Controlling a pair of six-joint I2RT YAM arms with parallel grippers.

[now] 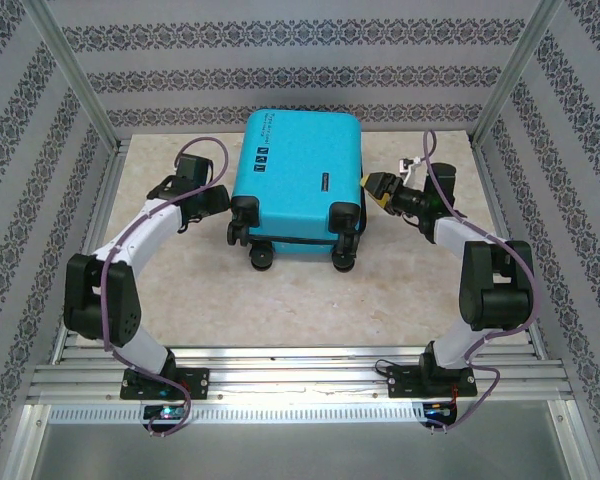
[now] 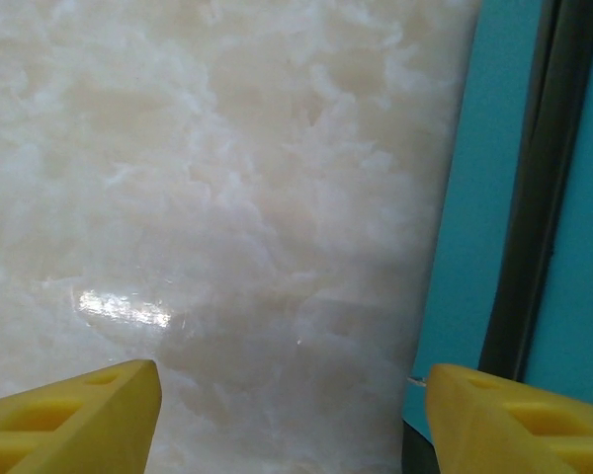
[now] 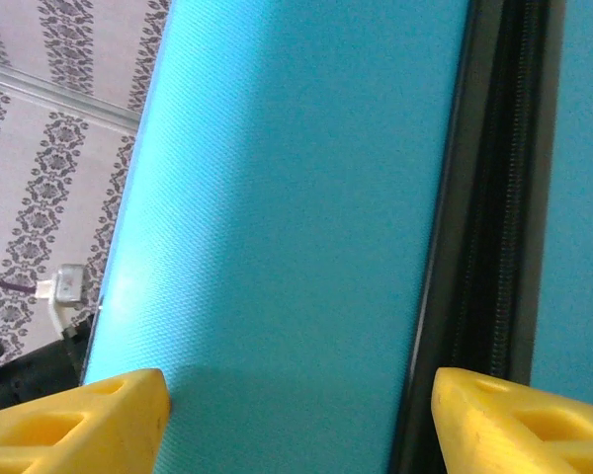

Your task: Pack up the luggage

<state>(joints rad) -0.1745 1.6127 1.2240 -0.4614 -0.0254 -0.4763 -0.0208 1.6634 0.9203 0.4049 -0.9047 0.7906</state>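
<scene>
Luggage (image 1: 300, 175) lay shut and flat on the table (image 1: 180, 300), its wheels turned toward the arm bases and no lining showing. The left gripper (image 2: 292, 420) sat just beside its left edge, jaws spread wide over bare tabletop and gripping nothing. The right gripper (image 1: 378, 187) faced its right side wall near the dark zipper seam (image 3: 494, 197), yellow fingers (image 3: 79, 425) likewise wide and empty. Flanking the case probably served to steady or press its shells together.

Turquoise luggage (image 1: 300, 170), closed, lying flat, centred
</scene>
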